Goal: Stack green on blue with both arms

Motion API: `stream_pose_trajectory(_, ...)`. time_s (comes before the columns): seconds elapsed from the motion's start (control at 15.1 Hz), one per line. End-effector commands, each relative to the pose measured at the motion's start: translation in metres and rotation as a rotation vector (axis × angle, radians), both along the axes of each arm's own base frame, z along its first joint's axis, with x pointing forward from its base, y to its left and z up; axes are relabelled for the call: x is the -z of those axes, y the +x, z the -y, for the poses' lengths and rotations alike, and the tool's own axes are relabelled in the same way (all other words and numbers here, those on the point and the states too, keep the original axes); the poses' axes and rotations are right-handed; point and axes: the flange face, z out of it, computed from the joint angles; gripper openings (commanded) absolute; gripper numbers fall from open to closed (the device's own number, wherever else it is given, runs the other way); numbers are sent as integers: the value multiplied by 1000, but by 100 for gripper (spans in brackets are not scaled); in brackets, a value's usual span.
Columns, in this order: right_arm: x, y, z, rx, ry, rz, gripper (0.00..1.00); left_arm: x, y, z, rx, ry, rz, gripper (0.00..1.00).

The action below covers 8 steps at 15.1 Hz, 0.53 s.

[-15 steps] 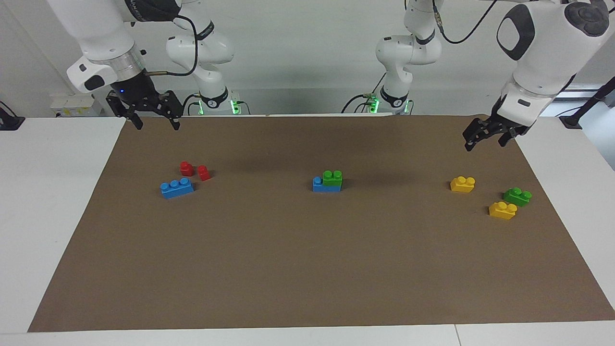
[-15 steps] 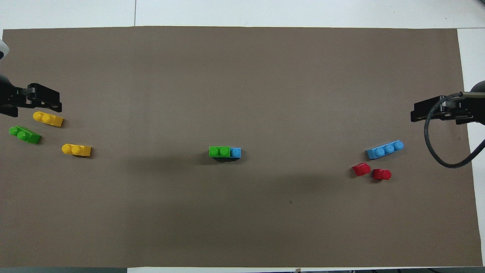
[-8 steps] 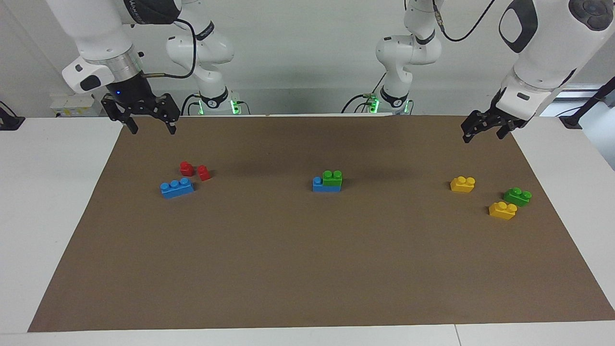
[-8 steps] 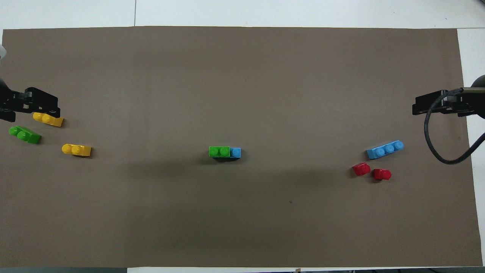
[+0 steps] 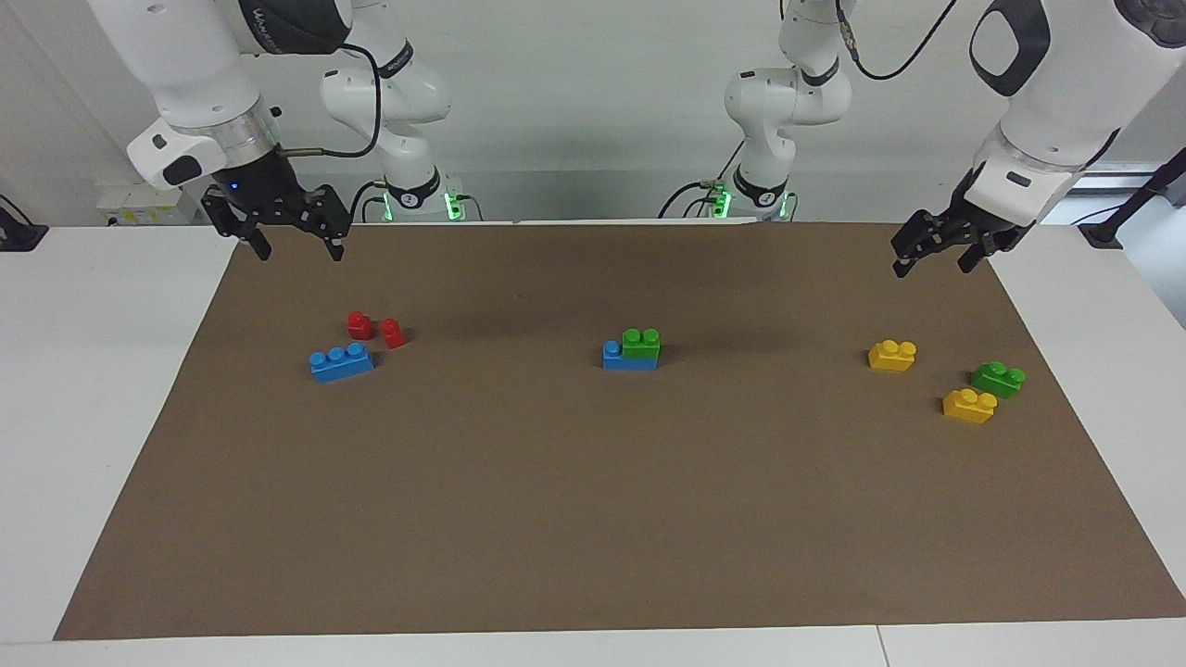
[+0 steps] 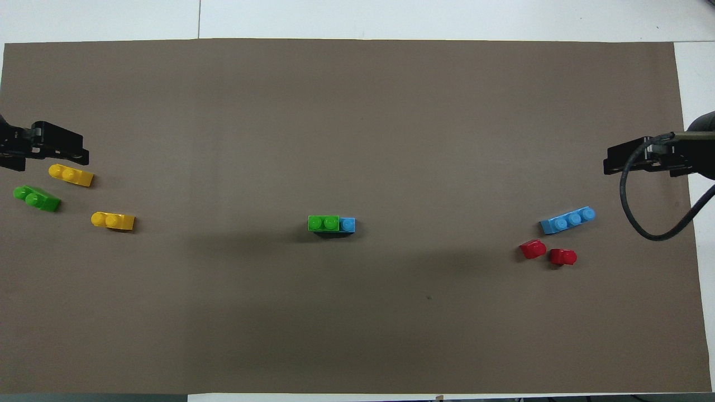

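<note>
The bench (image 5: pixel 111 389) carries a brown mat (image 5: pixel 593 519) that fills most of both frames. Of the two arms, the right arm (image 5: pixel 185 74) enters at the upper left of the facing frame and the left arm (image 5: pixel 1056 93) at its upper right.

Over the last second only the arms have shifted. The right end effector (image 5: pixel 295 248) has drifted slightly down in the facing frame, and the left end effector (image 5: pixel 934 257) has lifted a little toward the upper right corner. Both are spread wide and pinch nothing. In the overhead frame they sit at the mid-height side edges, the left one (image 6: pixel 44 151) at the left edge, the right one (image 6: pixel 642 159) at the right edge.

No brick has moved. At the centre of both frames a green brick (image 5: pixel 641 344) sits on a blue brick (image 5: pixel 623 358), covering two of its studs and leaving one blue stud bare. To me this means the stack is made and the arms are clear of it.

Loose pieces lie unused: a second blue brick (image 5: pixel 341 361) at centre left of the facing frame with two red bricks (image 5: pixel 375 329) just above it, and at centre right a second green brick (image 5: pixel 998 379) between two yellow bricks (image 5: pixel 892 355).
</note>
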Motion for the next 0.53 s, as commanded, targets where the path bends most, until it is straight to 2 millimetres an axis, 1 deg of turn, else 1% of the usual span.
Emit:
stream_pose_trajectory(0.0, 1, -3, 5, -23, -24, -23, 100, -7, 0, -6, 11, -20, 22, 100)
stream_pose_trajectory(0.46, 3, -6, 8, -51, -49, -46, 100, -7, 0, -4, 17, -15, 20, 100)
